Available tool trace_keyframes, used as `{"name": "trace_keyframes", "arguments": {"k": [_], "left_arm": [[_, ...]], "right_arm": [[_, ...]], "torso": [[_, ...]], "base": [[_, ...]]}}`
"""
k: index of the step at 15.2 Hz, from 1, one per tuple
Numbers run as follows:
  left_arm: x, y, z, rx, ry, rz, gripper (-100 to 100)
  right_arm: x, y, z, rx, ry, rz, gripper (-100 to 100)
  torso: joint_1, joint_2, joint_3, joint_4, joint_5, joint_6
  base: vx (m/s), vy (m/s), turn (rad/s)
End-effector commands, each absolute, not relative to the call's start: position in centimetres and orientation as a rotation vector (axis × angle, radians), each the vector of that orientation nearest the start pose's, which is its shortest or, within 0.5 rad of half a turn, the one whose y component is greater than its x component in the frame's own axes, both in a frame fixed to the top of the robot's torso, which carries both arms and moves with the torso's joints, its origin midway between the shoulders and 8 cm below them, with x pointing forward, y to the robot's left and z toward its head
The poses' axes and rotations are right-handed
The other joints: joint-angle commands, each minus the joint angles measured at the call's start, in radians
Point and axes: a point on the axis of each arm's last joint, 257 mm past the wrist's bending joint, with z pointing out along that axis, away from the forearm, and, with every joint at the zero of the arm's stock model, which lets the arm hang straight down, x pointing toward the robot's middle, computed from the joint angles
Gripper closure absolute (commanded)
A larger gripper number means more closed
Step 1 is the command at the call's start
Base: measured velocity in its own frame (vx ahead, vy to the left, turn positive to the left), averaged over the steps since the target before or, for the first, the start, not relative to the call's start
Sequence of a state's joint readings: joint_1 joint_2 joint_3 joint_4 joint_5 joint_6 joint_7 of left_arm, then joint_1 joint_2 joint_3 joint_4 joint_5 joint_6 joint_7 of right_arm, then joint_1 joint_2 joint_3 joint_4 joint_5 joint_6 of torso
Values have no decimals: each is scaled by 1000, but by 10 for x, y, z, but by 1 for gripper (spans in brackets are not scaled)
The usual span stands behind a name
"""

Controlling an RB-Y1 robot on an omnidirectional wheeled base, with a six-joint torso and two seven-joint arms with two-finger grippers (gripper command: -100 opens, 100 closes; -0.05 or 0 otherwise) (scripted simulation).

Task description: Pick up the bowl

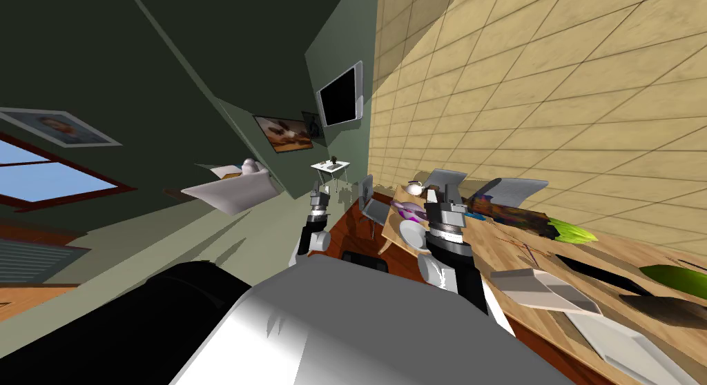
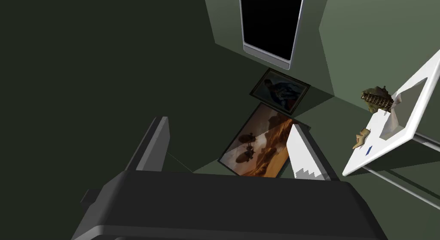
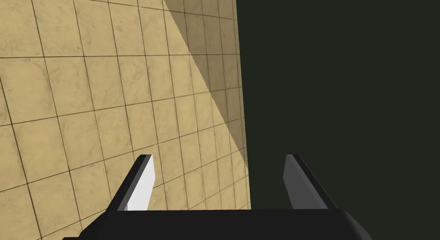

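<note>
A white bowl [image 1: 412, 234] sits near the left edge of the wooden table [image 1: 525, 253], with a purple-patterned bowl [image 1: 407, 210] just beyond it. My right gripper [image 1: 449, 193] is raised over the table, just right of both bowls and apart from them. In the right wrist view that gripper [image 3: 219, 158] is open, nothing between its fingers, facing a tiled wall. My left gripper [image 1: 319, 190] is held up left of the table, away from the bowls. In the left wrist view it [image 2: 227, 138] is open and empty too.
A white teapot [image 1: 414, 188] stands beyond the bowls. Grey trays [image 1: 545, 288] and a dark pan [image 1: 663, 308] lie on the near right of the table, green items [image 1: 573, 231] further back. A chair [image 1: 369, 201] stands at the table's left edge, a small white side table [image 1: 330, 167] beyond.
</note>
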State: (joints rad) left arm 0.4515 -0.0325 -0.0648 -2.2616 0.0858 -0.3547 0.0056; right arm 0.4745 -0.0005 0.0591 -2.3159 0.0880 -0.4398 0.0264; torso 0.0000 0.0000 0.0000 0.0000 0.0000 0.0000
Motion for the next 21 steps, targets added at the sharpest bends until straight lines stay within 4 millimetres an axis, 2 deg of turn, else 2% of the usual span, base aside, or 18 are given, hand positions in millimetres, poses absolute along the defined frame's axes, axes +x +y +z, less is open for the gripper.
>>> {"name": "trace_keyframes", "arguments": {"k": [1,11,12,13,14,15,16,17,18,19,20,21], "left_arm": [[377,265,3,-839,622,-1422,0],[377,265,3,-839,622,-1422,0],[377,265,3,-839,622,-1422,0],[377,265,3,-839,622,-1422,0],[377,265,3,-839,622,-1422,0],[377,265,3,-839,622,-1422,0],[377,265,3,-839,622,-1422,0],[377,265,3,-839,622,-1422,0],[377,265,3,-839,622,-1422,0],[377,265,3,-839,622,-1422,0],[377,265,3,-839,622,-1422,0],[377,265,3,-839,622,-1422,0]], "right_arm": [[354,-242,32,577,709,1282,-100],[369,-206,-12,442,983,1210,-100],[372,-200,-24,418,1036,1189,-100],[371,-199,-25,411,1042,1188,-100],[374,-193,-37,388,1096,1165,-100],[373,-193,-38,378,1105,1163,-100],[375,-187,-52,356,1158,1138,-100],[375,-186,-54,342,1170,1135,-100],[376,-182,-68,320,1223,1108,-100],[376,-181,-70,304,1236,1104,-100],[377,-177,-86,280,1289,1074,-100],[376,-176,-88,262,1304,1069,-100]], "torso": [[0,0,0,0,0,0],[-2,1,0,0,0,0],[-2,1,0,0,0,0],[-2,1,0,0,0,0],[-2,1,0,0,0,0],[-2,1,0,0,0,0],[-2,1,1,0,-1,0],[-3,1,1,0,-1,0],[-2,1,1,0,-1,0],[-2,1,1,0,-1,0],[-2,1,1,0,0,0],[-2,1,1,0,0,0]], "base": [[-1,-2,30],[-7,-19,77],[-15,-18,105],[-14,-20,96],[-18,-26,129],[-18,-29,103],[-16,-28,111],[-16,-25,93],[-17,-22,109],[-16,-20,102],[-21,-22,145],[-22,-23,118]]}}
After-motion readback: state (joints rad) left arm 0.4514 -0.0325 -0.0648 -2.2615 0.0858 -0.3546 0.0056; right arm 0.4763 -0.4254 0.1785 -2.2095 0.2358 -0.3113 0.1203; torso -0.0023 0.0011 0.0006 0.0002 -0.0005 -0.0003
